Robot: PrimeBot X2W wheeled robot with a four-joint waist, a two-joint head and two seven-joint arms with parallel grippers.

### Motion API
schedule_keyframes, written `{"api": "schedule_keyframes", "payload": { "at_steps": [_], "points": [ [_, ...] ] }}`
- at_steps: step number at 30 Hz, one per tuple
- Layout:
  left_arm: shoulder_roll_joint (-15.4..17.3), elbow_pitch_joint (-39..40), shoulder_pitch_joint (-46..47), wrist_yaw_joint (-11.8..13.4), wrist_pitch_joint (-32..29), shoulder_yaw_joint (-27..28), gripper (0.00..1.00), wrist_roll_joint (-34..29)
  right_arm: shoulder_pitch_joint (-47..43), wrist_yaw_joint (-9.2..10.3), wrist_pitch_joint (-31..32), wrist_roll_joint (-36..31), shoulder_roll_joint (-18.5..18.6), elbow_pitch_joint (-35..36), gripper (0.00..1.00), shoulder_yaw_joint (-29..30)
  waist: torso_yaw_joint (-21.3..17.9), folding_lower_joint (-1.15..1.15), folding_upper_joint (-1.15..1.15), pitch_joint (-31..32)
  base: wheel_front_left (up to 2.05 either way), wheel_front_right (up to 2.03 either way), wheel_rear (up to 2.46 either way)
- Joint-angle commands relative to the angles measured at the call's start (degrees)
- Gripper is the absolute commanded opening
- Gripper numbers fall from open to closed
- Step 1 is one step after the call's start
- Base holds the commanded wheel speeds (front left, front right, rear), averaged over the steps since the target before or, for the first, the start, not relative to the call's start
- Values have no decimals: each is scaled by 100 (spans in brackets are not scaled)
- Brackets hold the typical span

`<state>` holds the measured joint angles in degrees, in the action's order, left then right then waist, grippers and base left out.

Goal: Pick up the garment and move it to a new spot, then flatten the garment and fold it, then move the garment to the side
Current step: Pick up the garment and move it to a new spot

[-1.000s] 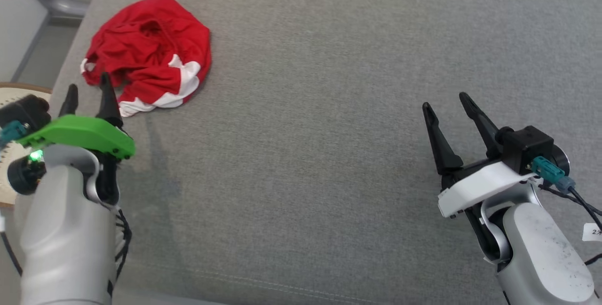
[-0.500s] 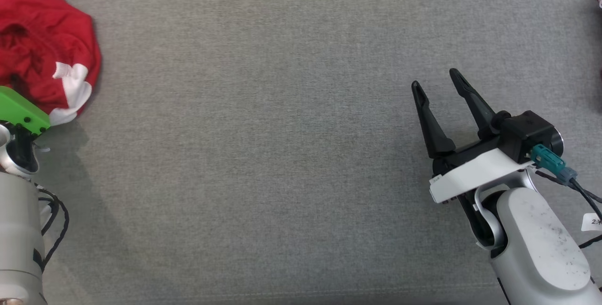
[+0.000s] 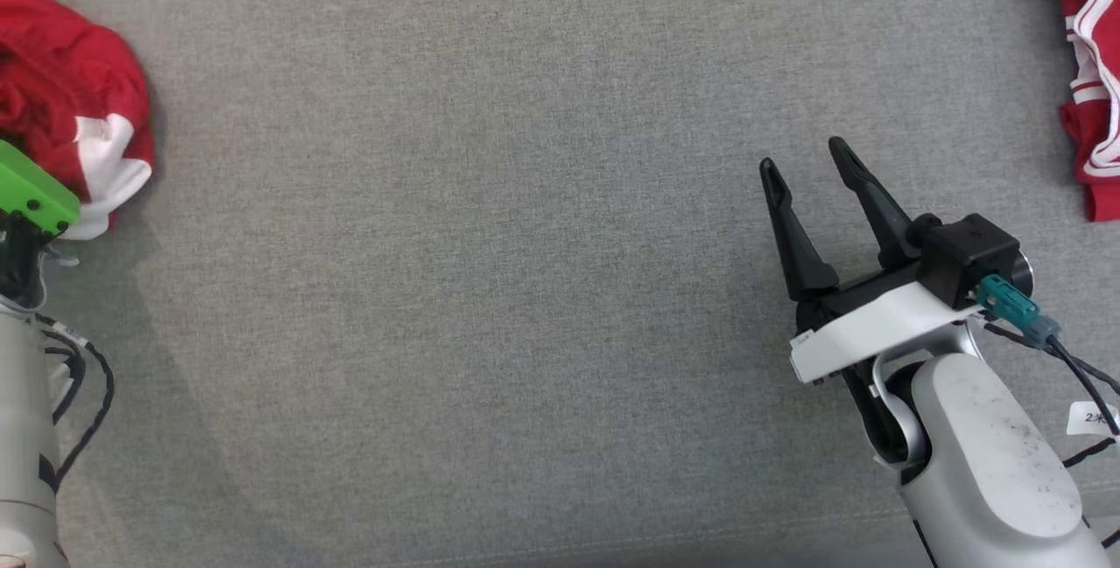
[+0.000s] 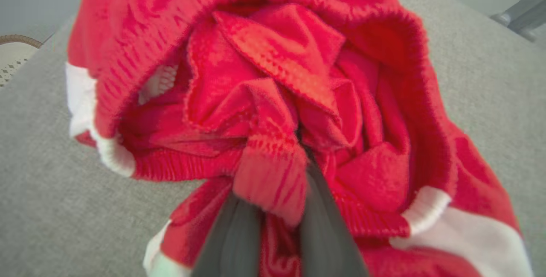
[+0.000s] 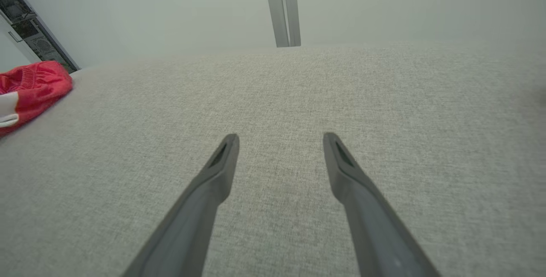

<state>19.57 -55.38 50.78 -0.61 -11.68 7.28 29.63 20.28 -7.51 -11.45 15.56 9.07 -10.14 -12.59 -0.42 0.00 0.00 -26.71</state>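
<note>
Tightly, left jaws pinch garment point(image 4: 273, 55); right jaws gape.

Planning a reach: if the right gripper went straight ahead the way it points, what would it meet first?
Probably just the grey woven fabric surface; nothing else lies ahead of the open right gripper, though depth is unclear.

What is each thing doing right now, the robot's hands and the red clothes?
crumpled garment, bunched up, one fold pinched.
left gripper, shut on that fold.
right gripper, open, empty.
other red garment, lying untouched, far right.
</note>
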Motion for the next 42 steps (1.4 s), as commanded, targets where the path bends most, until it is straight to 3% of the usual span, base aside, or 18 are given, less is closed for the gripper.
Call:
{"api": "schedule_keyframes", "payload": {
  "at_steps": [1,8,12,21,27,34,42],
  "points": [
    [138,149,15,-72,42,-17,0,-21,13,3,-53,36,-27,-61,100,-18,106,0,0,335,0,0,0],
    [283,1246,319,-381,51,-233,0,-82,-167,3,-183,118,-153,-400,100,-83,109,0,0,1029,0,0,0],
    [182,2046,449,-496,-109,-443,0,-64,-268,3,-238,145,-217,-501,100,-39,-8,0,0,1338,0,0,0],
    [-442,3782,392,-602,-678,-1111,0,207,-356,3,-299,148,-333,-532,100,-15,-775,0,0,1535,0,0,0],
    [-1084,4324,89,-573,-648,-1555,0,333,-357,3,-334,173,-381,-556,100,-2,-1491,0,0,1439,0,0,0],
    [-1489,3904,-552,-588,-424,-2176,0,346,-423,3,-350,184,-444,-552,100,55,-2205,0,0,1279,0,0,0],
    [-1569,2297,-1041,-472,132,-2572,0,70,-442,3,-375,254,-510,-580,100,73,-2551,0,0,1096,0,0,0]
  ]
}}
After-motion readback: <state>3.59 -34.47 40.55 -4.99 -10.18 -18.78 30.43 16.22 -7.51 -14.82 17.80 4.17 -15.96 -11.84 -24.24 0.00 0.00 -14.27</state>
